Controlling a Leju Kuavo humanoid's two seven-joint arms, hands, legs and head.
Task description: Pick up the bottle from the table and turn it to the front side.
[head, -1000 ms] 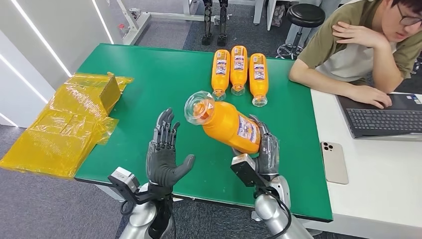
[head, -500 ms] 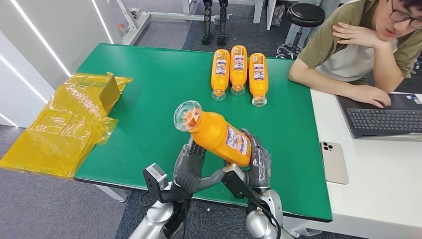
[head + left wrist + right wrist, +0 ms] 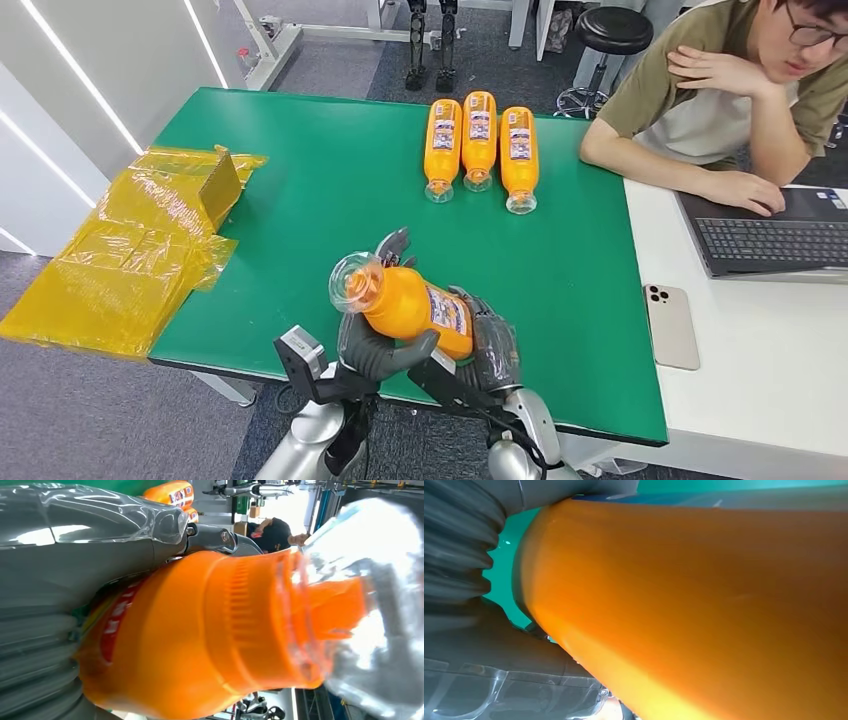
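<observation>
Left hand (image 3: 375, 345) is now by the bottle's cap end, still open; a sec ago that hand was open w/ nothing in it, off to the side. Right hand (image 3: 490, 350) still grips the bottle's base end. So only the right hand holds it, lifted just above the near edge of the green desk (image 3: 300, 170), lying tilted, clear cap toward the robot's left, label partly up. Bottle has also come lower & closer to the body vs. before. Meaning: looks like setup for a two-hand regrasp, prob. so one hand can roll it to bring the label front-on. Turn not done yet. Three other bottles (image 3: 479, 140) lie in a row at far side, label up.
</observation>
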